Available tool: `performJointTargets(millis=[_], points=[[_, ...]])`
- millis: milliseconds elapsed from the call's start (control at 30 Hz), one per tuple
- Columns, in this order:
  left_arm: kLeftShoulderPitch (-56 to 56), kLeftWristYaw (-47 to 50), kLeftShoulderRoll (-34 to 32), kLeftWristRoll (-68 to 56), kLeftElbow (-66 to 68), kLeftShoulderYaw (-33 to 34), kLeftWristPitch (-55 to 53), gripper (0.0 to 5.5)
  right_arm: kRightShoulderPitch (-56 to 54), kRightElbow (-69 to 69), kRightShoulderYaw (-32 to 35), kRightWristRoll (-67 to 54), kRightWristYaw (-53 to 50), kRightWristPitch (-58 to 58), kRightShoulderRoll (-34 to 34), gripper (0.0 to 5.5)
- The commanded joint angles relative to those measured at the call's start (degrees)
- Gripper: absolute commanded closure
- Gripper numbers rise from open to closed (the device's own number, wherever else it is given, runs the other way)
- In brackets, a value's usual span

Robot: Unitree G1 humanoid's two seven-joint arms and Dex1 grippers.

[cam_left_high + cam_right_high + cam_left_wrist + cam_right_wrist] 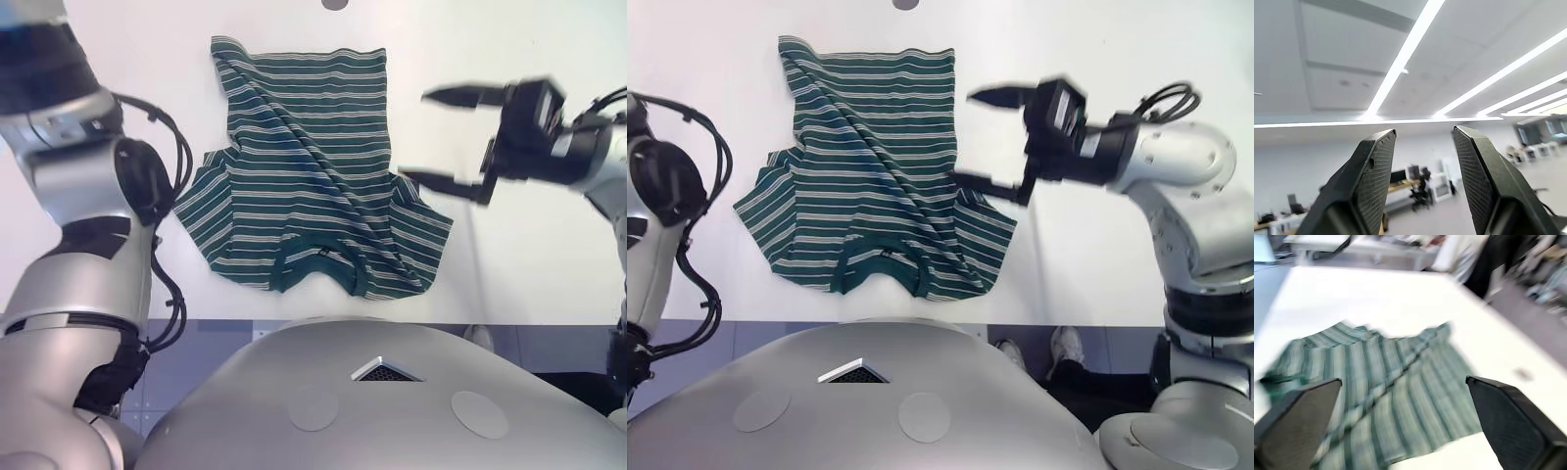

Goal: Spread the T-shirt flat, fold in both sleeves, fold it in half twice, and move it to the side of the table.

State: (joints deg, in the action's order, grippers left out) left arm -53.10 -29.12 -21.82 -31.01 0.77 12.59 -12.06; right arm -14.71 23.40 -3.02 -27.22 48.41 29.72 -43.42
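Seeing green-and-white striped T-shirt point(304, 166) lying roughly mid-counter on white counter point(509, 264), collar toward robot, hem toward far edge. Not lying flat yet: creasing diagonally across the body, sleeve on robot's left spreading outward, sleeve on robot's right bunching near the collar-side corner. Holding right hand point(416, 135) just beside shirt's right edge, released and spread wide, grasping nothing. Pointing nearer finger point(436, 183) at the bunched right sleeve; not touching cloth but hanging above it. Looking between both fingers in right wrist view straight onto the striped cloth. Aiming left hand point(1424, 132) upward at ceiling lights point(1400, 58), well apart from shirt, also released, carrying nothing.
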Motion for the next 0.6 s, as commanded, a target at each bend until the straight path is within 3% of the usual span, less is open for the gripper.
performJointTargets(millis=[33, 133, 267, 400, 600], points=[[13.1, -1.1, 2.8, -3.9, -16.9, -8.5, -6.6, 3.32, -14.4, -28.0, -13.4, 19.5, -16.3, -7.0, 15.8, 0.73], [20.8, -1.4, 3.7, -5.4, -25.0, -13.6, -9.8, 3.32, -19.5, -47.5, -19.8, 28.4, -21.8, -14.2, 24.0, 0.73], [22.8, 2.5, 6.6, -3.5, -24.8, -14.2, -10.0, 3.32, -24.2, -73.2, -26.0, 38.8, -27.8, -24.2, 30.6, 0.73], [23.4, 4.5, 8.3, -2.7, -25.4, -15.2, -10.1, 3.32, -31.3, -90.9, -25.1, 42.6, -34.0, -27.0, 30.7, 0.73], [23.5, 7.5, 9.9, -1.1, -25.2, -16.0, -10.5, 3.32, -38.6, -99.7, -23.3, 46.2, -37.7, -30.2, 29.5, 0.73]])
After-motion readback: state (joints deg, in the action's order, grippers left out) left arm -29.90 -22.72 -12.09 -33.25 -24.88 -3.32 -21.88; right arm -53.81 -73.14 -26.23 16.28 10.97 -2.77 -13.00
